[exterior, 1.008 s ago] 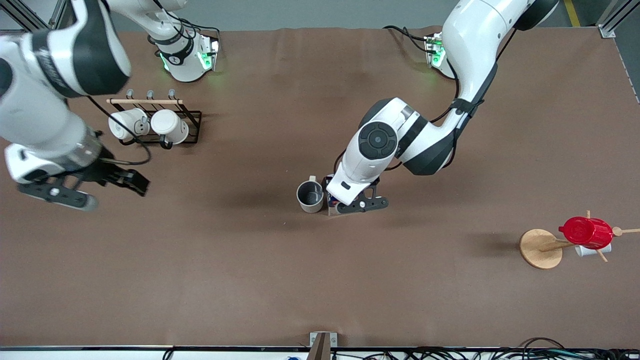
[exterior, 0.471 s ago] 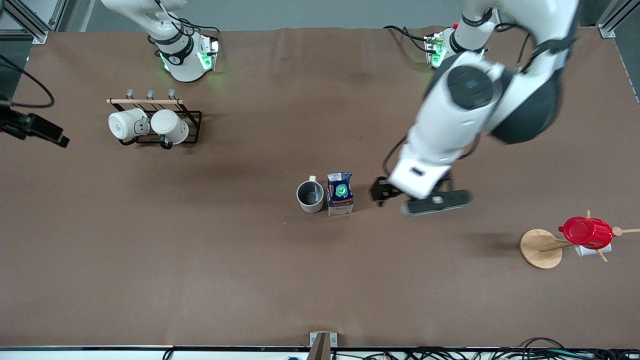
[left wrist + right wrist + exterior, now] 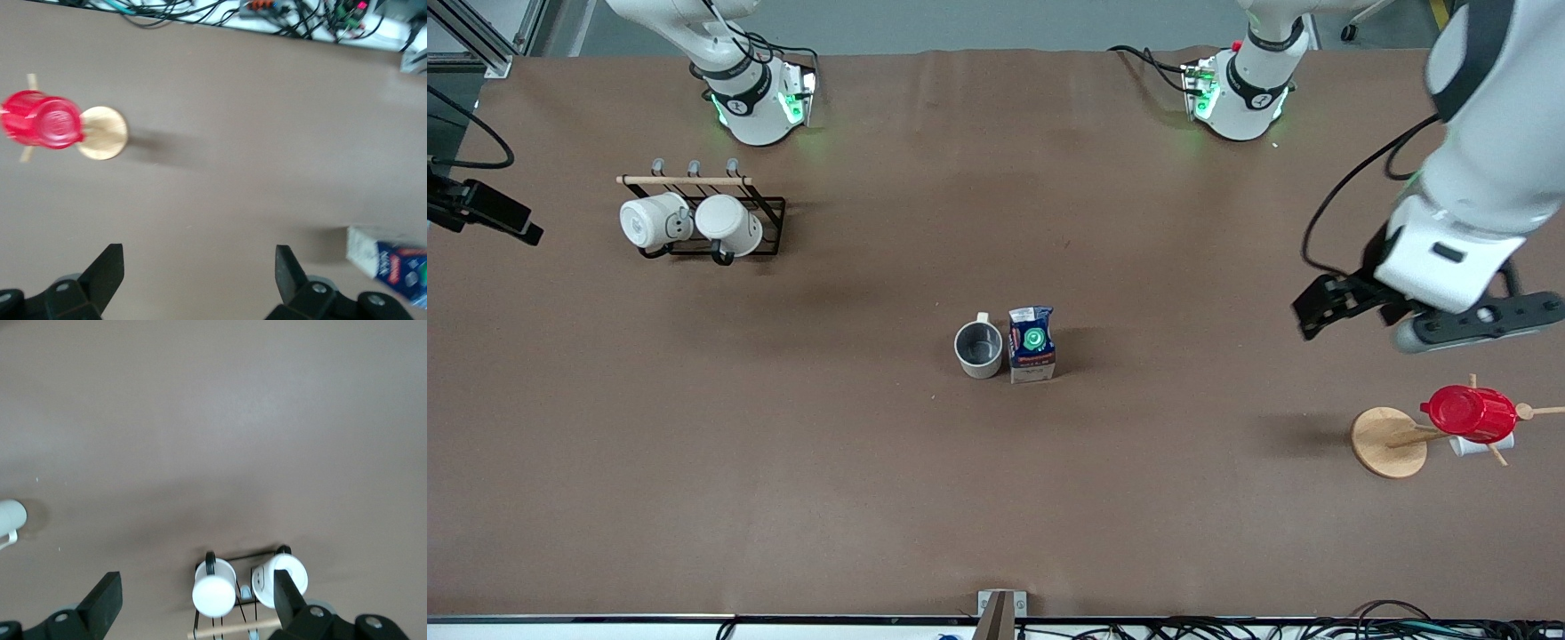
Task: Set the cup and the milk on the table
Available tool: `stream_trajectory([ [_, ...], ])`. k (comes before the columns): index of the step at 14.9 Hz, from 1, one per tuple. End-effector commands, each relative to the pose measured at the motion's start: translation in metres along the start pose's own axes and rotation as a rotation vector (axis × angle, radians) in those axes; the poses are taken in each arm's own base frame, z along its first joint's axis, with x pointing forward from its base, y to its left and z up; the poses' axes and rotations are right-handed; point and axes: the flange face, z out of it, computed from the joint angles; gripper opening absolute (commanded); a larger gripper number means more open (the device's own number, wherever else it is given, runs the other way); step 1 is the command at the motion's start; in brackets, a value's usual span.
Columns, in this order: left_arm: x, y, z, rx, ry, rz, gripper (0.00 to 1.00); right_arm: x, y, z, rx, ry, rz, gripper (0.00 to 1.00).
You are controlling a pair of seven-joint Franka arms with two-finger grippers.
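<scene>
The cup (image 3: 979, 348), a cream-white mug with a dark grey inside, stands upright near the middle of the brown table (image 3: 871, 498). The milk (image 3: 1032, 344), a blue and white carton with a green cap, stands right beside it toward the left arm's end. Neither is held. My left gripper (image 3: 1320, 311) is open and empty in the air over the table near the red cup; the left wrist view shows its gap (image 3: 198, 267) and the milk (image 3: 393, 261). My right gripper (image 3: 498, 218) hangs open (image 3: 197, 593) and empty over the table's edge at the right arm's end. The cup (image 3: 10, 517) shows at that view's edge.
A black wire rack (image 3: 769, 209) with two white mugs (image 3: 654, 220) (image 3: 729, 224) stands near the right arm's base. A wooden stand (image 3: 1387, 442) holding a red cup (image 3: 1469, 412) is at the left arm's end. Cables run along the table edge nearest the front camera.
My left gripper has left the milk standing beside the cup, risen and swung toward the left arm's end. My right gripper has drawn back toward the table's edge at its own end.
</scene>
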Motion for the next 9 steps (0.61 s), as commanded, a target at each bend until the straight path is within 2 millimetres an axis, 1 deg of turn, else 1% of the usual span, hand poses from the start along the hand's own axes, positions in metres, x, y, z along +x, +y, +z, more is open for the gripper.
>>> stream_trajectory([
  [1, -0.022, -0.029, -0.022, 0.002, -0.056, 0.088, 1.00, -0.001, 0.002, 0.001, 0.007, 0.023, -0.006, 1.00],
  [2, -0.028, -0.039, -0.029, -0.023, -0.066, 0.095, 1.00, -0.003, 0.002, 0.000, 0.007, 0.020, -0.010, 1.00],
  [3, -0.034, -0.046, -0.025, -0.033, -0.084, 0.100, 1.00, -0.003, 0.003, 0.001, 0.007, 0.019, -0.015, 1.00],
  [4, -0.044, -0.061, -0.028, -0.039, -0.086, 0.106, 1.00, -0.002, 0.004, 0.001, 0.003, 0.019, -0.039, 1.00],
  [6, -0.069, -0.076, -0.029, -0.066, -0.101, 0.130, 1.00, -0.003, 0.003, 0.001, -0.001, 0.012, -0.106, 1.00],
  [7, -0.079, -0.084, -0.030, -0.070, -0.107, 0.135, 1.00, -0.005, 0.004, 0.002, -0.002, -0.002, -0.100, 1.00],
  [8, -0.087, -0.087, -0.030, -0.068, -0.111, 0.145, 1.00, -0.005, 0.004, 0.002, -0.003, -0.006, -0.096, 1.00],
  [9, -0.094, -0.084, -0.032, -0.065, -0.109, 0.152, 1.00, -0.005, 0.004, 0.002, -0.003, -0.005, -0.096, 1.00],
])
